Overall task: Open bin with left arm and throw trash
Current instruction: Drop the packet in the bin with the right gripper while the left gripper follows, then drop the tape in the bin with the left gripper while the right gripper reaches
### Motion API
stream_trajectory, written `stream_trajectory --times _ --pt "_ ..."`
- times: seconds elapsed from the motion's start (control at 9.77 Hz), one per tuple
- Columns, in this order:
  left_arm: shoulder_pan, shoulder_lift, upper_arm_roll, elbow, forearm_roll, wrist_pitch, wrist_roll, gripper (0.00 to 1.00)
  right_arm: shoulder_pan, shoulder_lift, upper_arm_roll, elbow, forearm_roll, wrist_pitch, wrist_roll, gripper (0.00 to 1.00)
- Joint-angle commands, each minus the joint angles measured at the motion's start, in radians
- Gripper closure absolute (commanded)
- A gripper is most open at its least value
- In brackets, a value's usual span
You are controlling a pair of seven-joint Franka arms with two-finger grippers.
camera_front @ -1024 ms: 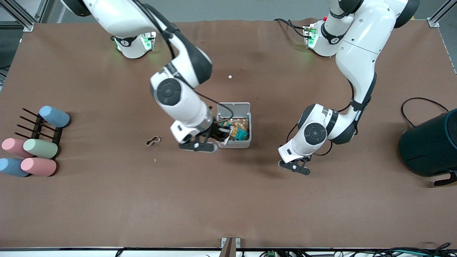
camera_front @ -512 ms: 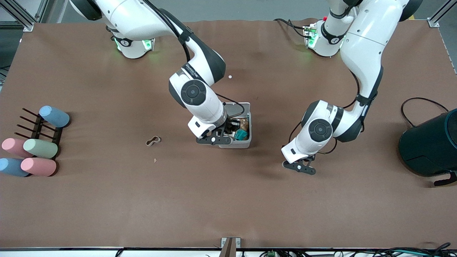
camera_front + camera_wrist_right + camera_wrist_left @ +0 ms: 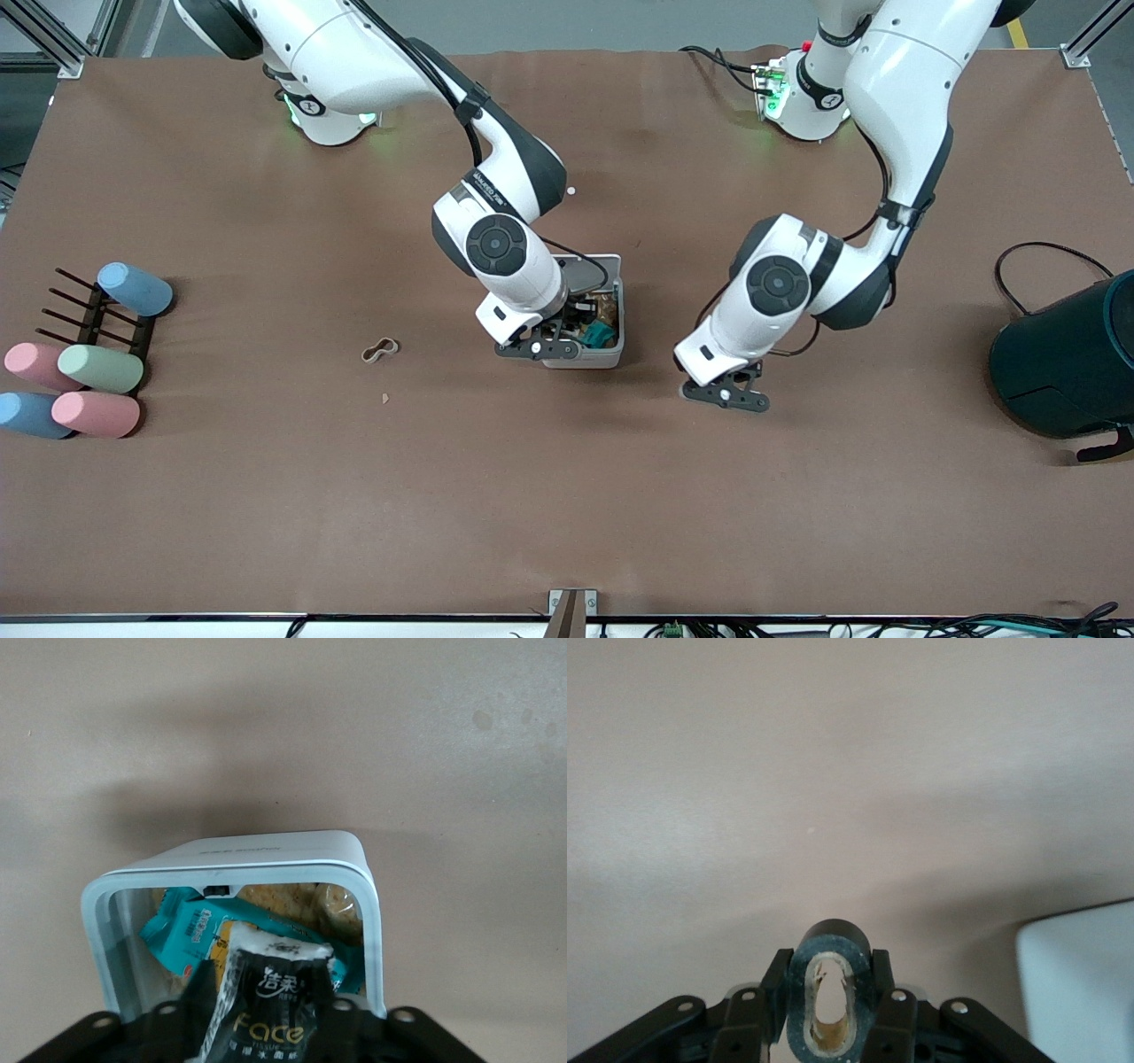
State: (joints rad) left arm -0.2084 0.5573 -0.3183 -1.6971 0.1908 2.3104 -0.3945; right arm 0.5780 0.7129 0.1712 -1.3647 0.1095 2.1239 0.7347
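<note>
The bin (image 3: pixel 610 356) stands mid-table with its lid (image 3: pixel 595 263) up, and holds teal and tan packets. My right gripper (image 3: pixel 542 347) is over the bin's rim, letting go of the dark snack wrapper (image 3: pixel 266 992), which hangs over the open bin (image 3: pixel 99 904) in the right wrist view. My left gripper (image 3: pixel 728 395) hangs well above bare table beside the bin, toward the left arm's end, shut on the black tape ring (image 3: pixel 799 1003), squeezed to an oval. The bin's corner (image 3: pixel 1081 979) shows in the left wrist view. The beige loop (image 3: pixel 379 351) lies on the table toward the right arm's end.
A big dark teal drum (image 3: pixel 1072 363) with a black cable lies at the left arm's end. A black rack (image 3: pixel 97 319) with pastel cylinders sits at the right arm's end. A tiny tan scrap (image 3: pixel 385 399) and a white dot (image 3: pixel 571 190) lie on the brown table.
My right gripper has come down with the wrapper over the bin. My left gripper has shifted a little toward the bin with the tape ring.
</note>
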Motion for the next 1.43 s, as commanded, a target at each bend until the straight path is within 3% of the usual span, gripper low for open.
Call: stream_trajectory --times 0.0,0.31,0.51,0.82,0.92,1.23,1.33 --pt "0.008 -0.037 -0.048 -0.012 0.002 -0.016 -0.078 1.0 -0.007 -0.024 -0.006 0.002 -0.013 -0.066 -0.001 0.04" --pt "-0.015 -0.014 -0.108 0.037 0.004 -0.014 -0.206 1.0 -0.09 -0.124 0.001 0.006 0.005 -0.169 -0.004 0.04" --pt "-0.055 0.013 -0.128 0.063 0.004 -0.012 -0.289 1.0 -0.195 -0.135 0.001 -0.01 0.007 -0.254 -0.059 0.04" --pt "-0.094 0.065 -0.128 0.106 0.01 -0.011 -0.366 0.97 -0.442 -0.216 -0.004 -0.245 -0.002 -0.279 -0.332 0.04" --pt "-0.094 0.067 -0.128 0.105 0.015 -0.011 -0.366 0.96 -0.499 -0.217 -0.004 -0.276 -0.002 -0.282 -0.354 0.03" --pt "-0.106 0.073 -0.127 0.105 0.018 -0.009 -0.368 0.9 -0.529 -0.224 -0.033 -0.42 -0.008 -0.201 -0.324 0.04" --pt "-0.114 0.076 -0.125 0.105 0.018 -0.006 -0.369 0.81 -0.526 -0.239 -0.033 -0.48 -0.008 -0.137 -0.235 0.04"
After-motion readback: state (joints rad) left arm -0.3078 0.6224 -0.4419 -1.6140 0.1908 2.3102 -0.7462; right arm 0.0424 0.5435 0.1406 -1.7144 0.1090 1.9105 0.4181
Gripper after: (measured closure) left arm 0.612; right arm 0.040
